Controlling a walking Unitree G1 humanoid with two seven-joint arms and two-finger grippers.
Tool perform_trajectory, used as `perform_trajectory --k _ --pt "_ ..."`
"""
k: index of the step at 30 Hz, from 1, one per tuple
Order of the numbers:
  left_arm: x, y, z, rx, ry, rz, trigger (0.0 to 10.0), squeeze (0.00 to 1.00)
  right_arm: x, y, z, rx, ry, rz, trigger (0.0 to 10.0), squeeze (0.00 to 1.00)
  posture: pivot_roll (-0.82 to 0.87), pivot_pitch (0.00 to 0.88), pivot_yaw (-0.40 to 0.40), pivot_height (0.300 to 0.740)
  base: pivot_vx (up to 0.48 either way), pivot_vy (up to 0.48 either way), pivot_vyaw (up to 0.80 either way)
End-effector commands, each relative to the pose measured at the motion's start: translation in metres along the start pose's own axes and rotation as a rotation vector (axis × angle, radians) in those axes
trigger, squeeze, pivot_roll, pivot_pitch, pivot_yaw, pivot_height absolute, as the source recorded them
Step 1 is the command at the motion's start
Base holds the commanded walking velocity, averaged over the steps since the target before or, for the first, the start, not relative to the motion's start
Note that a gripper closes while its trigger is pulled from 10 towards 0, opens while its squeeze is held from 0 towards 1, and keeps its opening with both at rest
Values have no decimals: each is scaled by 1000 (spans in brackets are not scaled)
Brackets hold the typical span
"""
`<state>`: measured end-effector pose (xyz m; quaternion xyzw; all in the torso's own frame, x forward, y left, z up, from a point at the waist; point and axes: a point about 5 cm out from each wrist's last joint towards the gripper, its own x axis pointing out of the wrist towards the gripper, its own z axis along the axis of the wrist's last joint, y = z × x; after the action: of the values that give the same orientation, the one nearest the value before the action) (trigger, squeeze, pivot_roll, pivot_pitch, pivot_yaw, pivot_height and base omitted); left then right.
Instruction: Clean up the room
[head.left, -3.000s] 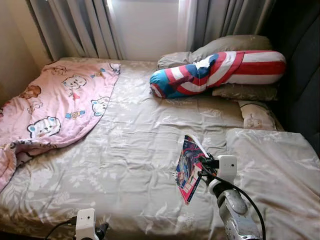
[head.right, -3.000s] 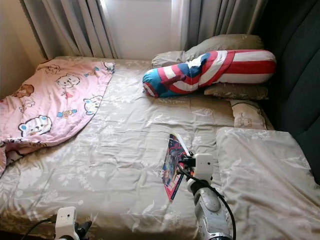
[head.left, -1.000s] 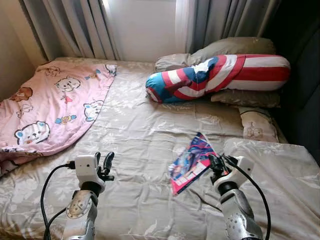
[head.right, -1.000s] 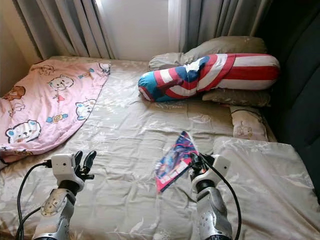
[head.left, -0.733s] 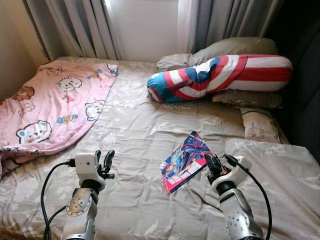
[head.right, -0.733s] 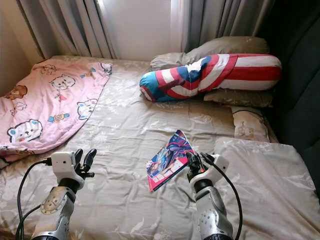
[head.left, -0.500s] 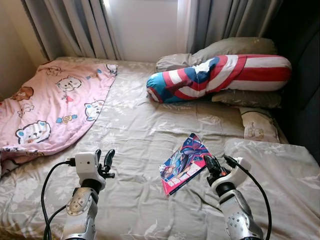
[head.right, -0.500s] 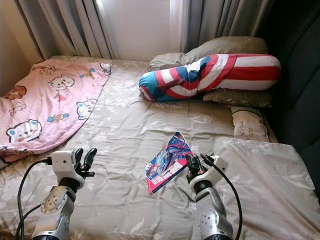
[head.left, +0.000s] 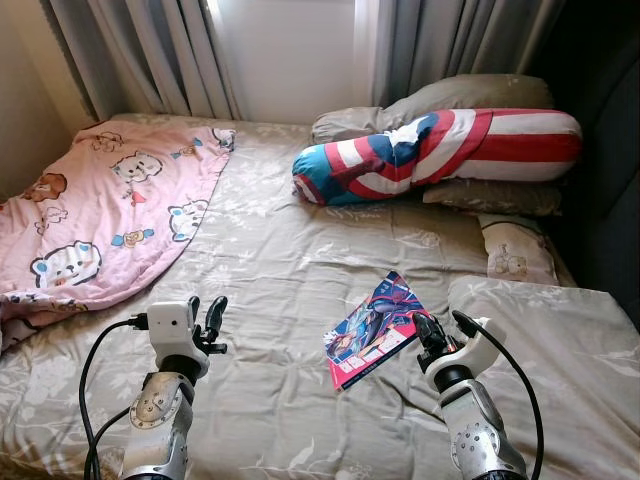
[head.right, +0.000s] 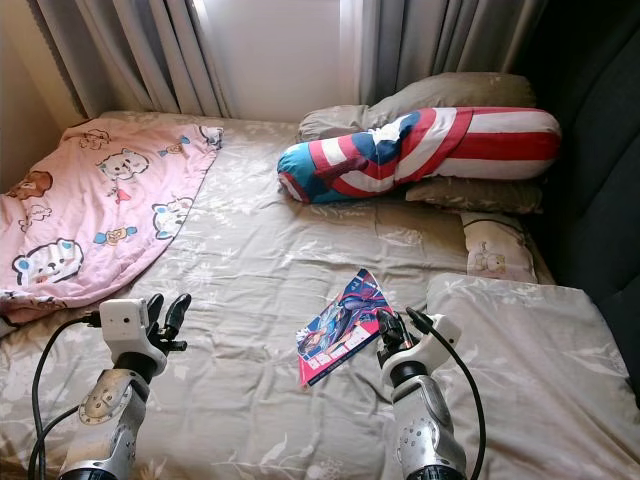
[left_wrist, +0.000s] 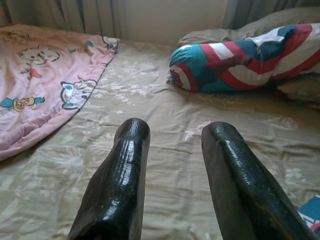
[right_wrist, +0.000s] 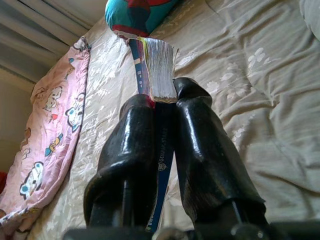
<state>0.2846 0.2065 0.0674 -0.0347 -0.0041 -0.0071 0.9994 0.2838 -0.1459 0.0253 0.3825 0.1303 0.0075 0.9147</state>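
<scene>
I see right end effector (head.left: 430, 336) pinching the comic book (head.left: 370, 330) above the bed (head.left: 280, 260); left end effector (head.left: 207, 318) spread, empty, well apart from it

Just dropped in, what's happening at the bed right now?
The right gripper is shut on a colourful comic book, pinching it by one edge and holding it just above the beige bedsheet. The left gripper hovers open over the sheet with nothing in it. A pink cartoon blanket lies bunched on the robot's left side of the bed, and a striped bolster rests against the pillows near the headboard.
</scene>
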Motion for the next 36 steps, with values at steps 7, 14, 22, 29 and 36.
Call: perform_trajectory --k 7,14,22,29,36 --pt "2 1 3 -2 -1 6 10000 0 3 7 -1 -22 -4 41 10000 0 -10 18 -6 681 0 0 0" --pt "2 1 4 -2 -1 5 10000 0 2 7 -1 -56 -12 46 10000 0 -9 18 -4 671 0 0 0" --pt "1 3 4 1 0 9 10000 0 2 8 -4 -61 -6 50 10000 0 -6 19 -5 671 0 0 0" --pt "2 3 5 1 -3 10 10000 0 1 8 -5 -69 -3 55 10000 0 -7 20 -6 671 0 0 0" --pt "2 3 6 -8 -3 14 10000 0 2 9 -3 -92 -19 67 10000 0 -7 20 -5 657 0 0 0"
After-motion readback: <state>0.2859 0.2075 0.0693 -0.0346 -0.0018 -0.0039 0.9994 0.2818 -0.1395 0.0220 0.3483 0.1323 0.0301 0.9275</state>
